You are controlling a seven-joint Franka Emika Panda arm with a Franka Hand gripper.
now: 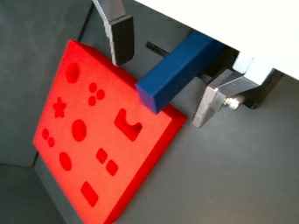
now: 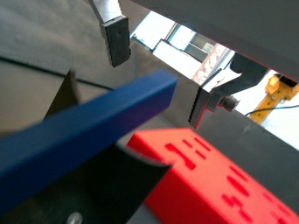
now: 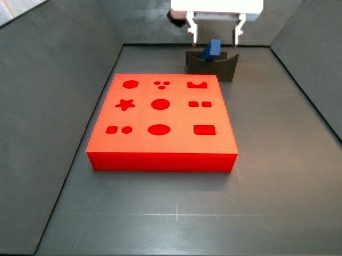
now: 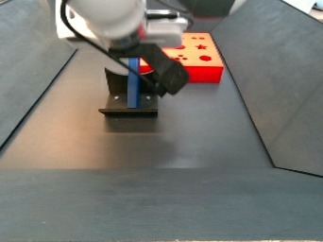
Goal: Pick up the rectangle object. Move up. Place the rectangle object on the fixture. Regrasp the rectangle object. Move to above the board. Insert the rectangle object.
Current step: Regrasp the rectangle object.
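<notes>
The blue rectangle object (image 3: 213,48) leans tilted on the dark fixture (image 3: 222,68), just behind the far edge of the red board (image 3: 160,115). My gripper (image 3: 214,36) hangs right over it, open. In both wrist views the rectangle object (image 1: 176,72) (image 2: 82,122) lies between the spread fingers; one finger (image 1: 118,39) stands well clear of it and the other finger (image 1: 208,103) is close beside it. Beneath the block a wrist view shows the fixture (image 2: 111,188), and beyond it the board (image 2: 222,175). A side view shows the rectangle object (image 4: 132,80) propped on the fixture (image 4: 130,106).
The board (image 1: 93,131) has several darker cutouts on top, a star, circles and squares among them. Grey sloping walls (image 3: 307,90) enclose the dark floor. The arm's body (image 4: 120,19) covers part of the board (image 4: 199,59) in a side view.
</notes>
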